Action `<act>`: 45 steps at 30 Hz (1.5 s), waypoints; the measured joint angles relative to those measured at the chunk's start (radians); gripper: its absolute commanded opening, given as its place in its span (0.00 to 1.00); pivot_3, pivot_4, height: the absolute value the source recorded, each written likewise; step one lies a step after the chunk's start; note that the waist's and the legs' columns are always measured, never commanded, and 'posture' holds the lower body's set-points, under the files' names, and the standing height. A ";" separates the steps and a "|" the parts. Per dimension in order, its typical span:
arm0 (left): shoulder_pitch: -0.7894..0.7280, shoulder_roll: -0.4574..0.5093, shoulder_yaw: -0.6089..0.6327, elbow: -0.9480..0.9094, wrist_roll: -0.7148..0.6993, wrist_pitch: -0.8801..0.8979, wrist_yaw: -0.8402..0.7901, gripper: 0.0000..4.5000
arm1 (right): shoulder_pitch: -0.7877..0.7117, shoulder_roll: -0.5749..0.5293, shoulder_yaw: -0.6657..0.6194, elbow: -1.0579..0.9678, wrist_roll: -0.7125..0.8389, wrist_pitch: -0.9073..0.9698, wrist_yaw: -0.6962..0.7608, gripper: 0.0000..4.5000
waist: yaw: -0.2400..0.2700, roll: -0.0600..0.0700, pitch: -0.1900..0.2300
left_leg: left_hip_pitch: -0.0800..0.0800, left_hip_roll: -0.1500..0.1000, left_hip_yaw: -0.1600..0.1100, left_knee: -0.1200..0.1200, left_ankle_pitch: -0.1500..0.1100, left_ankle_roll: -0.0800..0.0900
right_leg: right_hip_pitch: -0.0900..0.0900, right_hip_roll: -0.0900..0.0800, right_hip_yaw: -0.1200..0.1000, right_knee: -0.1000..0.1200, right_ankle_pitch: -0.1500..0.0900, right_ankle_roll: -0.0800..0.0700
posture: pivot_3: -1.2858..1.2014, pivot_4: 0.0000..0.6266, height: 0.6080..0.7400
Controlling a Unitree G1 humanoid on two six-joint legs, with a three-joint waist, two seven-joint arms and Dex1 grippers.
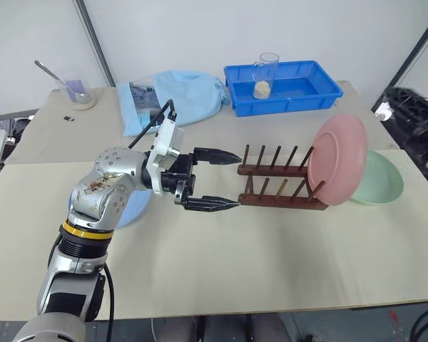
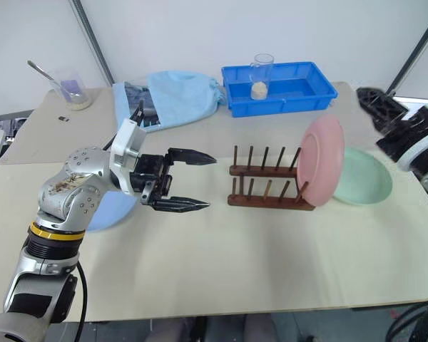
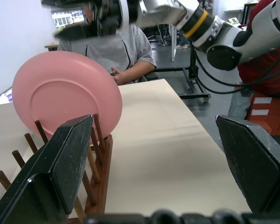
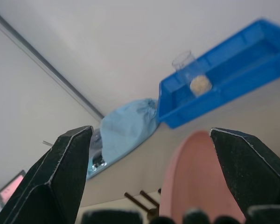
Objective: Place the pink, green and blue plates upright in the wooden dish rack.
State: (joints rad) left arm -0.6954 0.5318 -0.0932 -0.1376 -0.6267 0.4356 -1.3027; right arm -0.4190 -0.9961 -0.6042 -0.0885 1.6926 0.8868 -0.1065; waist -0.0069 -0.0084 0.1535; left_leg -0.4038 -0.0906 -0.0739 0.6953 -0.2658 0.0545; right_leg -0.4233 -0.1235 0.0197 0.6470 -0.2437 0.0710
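Bare counter (image 1: 221, 271) lies ahead of our small dark wooden peg rack (image 1: 279, 187); round pink plate (image 1: 337, 159) stands upright at its right end. Both claws, left (image 1: 212, 179) and right (image 4: 149, 177), released.

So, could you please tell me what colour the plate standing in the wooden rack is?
Pink: the plate in the wooden rack shows best in the left eye view.
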 measured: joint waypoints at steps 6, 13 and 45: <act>0.009 0.036 -0.016 -0.005 0.010 0.023 -0.021 1.00 | 0.276 -0.284 -0.062 -0.115 -0.358 0.056 0.439 1.00 | 0.003 0.000 0.000 | 0.000 0.001 0.001 0.000 -0.003 0.004 | 0.001 0.001 -0.001 0.000 0.000 0.000 | 0.52 0.24 1.00; 0.035 0.036 -0.034 -0.029 0.040 0.000 -0.019 1.00 | 0.712 -0.365 0.071 -0.124 -1.080 -0.322 0.911 1.00 | 0.007 0.000 0.000 | 0.001 0.000 0.003 0.003 -0.003 0.005 | 0.002 0.001 0.001 -0.001 0.001 0.002 | 0.52 0.24 1.00; 0.067 0.016 -0.045 -0.112 0.040 -0.017 0.047 1.00 | -0.119 -0.008 0.671 0.677 -1.690 -0.764 1.085 0.01 | -0.002 0.000 0.000 | 0.004 0.000 0.005 0.000 0.003 -0.006 | 0.001 0.000 0.006 -0.001 0.001 0.002 | 0.52 0.24 1.00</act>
State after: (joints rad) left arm -0.6284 0.5474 -0.1381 -0.2501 -0.5872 0.4187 -1.2561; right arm -0.5382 -1.0036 0.0664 0.5881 0.0023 0.1225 0.9785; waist -0.0089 -0.0082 0.1535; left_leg -0.3993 -0.0905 -0.0694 0.6949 -0.2626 0.0484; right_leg -0.4223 -0.1232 0.0258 0.6463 -0.2429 0.0729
